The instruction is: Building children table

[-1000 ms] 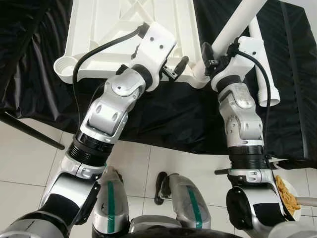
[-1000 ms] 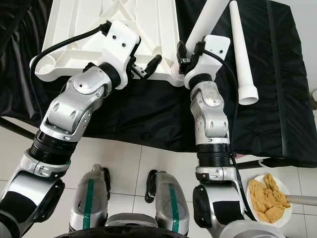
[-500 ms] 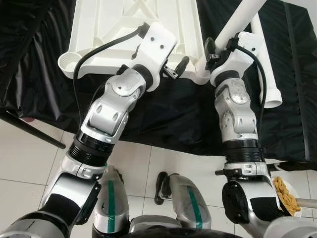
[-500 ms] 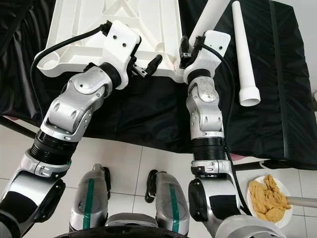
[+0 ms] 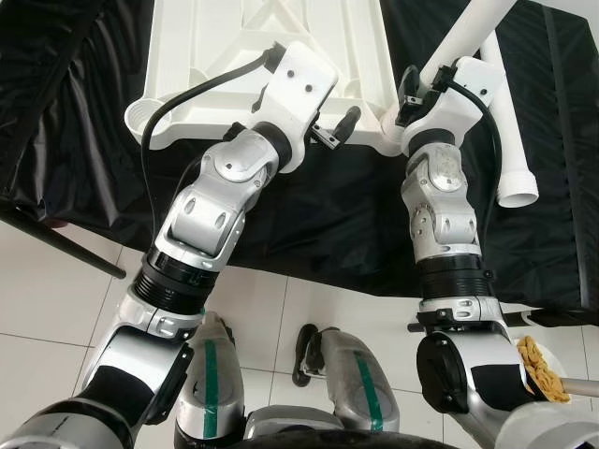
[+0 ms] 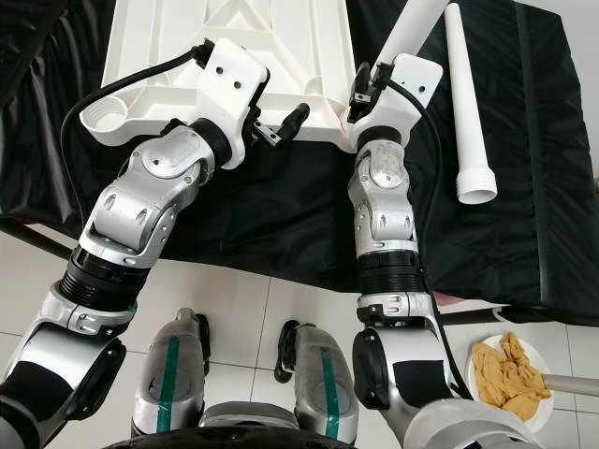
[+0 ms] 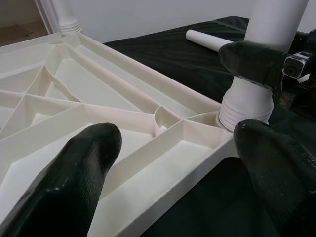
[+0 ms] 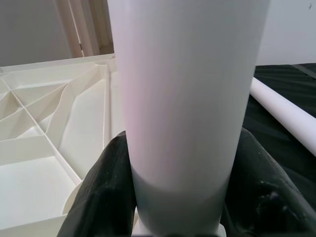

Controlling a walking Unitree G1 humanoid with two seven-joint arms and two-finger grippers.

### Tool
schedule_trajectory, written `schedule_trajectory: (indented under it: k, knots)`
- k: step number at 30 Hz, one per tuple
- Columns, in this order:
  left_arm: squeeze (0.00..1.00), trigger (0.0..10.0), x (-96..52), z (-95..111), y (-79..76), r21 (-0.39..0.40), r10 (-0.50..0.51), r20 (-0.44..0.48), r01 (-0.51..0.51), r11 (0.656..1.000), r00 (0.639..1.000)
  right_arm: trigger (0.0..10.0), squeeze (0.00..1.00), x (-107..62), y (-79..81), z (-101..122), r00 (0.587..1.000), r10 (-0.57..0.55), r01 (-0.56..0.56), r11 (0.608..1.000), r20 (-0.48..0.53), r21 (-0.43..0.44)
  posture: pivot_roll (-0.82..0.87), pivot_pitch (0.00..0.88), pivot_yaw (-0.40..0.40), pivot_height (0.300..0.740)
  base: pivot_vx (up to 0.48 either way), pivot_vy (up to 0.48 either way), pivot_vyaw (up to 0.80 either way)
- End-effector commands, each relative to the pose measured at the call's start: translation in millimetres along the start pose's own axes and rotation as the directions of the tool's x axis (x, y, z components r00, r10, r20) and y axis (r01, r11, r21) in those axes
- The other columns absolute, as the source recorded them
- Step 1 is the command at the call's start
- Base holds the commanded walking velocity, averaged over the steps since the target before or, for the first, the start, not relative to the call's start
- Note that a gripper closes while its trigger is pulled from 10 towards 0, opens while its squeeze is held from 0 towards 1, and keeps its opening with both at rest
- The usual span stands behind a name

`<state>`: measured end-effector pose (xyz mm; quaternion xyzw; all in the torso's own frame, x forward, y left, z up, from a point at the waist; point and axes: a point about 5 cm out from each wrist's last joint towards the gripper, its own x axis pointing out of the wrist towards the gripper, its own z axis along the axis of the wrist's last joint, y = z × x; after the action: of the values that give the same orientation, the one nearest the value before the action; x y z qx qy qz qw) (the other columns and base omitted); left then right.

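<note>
Here the right tool (image 6: 367,82) is clamped round the white leg (image 8: 187,98), standing in the corner socket of the upturned tabletop (image 5: 271,37) on the black-draped worktop (image 6: 524,187). Best to keep the leg upright and press it straight down, while the left tool (image 7: 173,163), fingers apart, hovers at the tabletop's near edge.

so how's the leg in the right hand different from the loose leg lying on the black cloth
The held leg stands upright, its base seated in the corner socket of the upturned tabletop, while the loose leg lies flat on the black cloth, joined to nothing. The right hand is closed around the held leg; nothing touches the loose leg. Both are plain white plastic tubes.
</note>
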<state>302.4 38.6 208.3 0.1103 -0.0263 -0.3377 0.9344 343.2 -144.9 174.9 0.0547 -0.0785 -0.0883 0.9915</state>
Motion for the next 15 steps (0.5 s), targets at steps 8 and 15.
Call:
schedule_trajectory:
  k: [8, 15]
  knots:
    - [0.0, 10.0, 1.9, 5, -6.2, 0.016, -0.034, 0.011, 0.034, 0.999, 0.999, 10.0, 0.0, -1.8, -24.2, -24, 0.982, -0.17, 0.167, 0.985, -0.084, -0.034, 0.15, 0.092, -0.096, 0.74, 0.0, 0.0, 0.0]
    - [0.0, 10.0, 2.2, 5, -7.2, 0.015, -0.039, 0.012, 0.039, 0.999, 0.999, 10.0, 0.0, -1.8, -37.0, -29, 0.964, -0.251, 0.247, 0.967, -0.09, -0.057, 0.15, 0.088, -0.097, 0.74, 0.0, 0.0, 0.0]
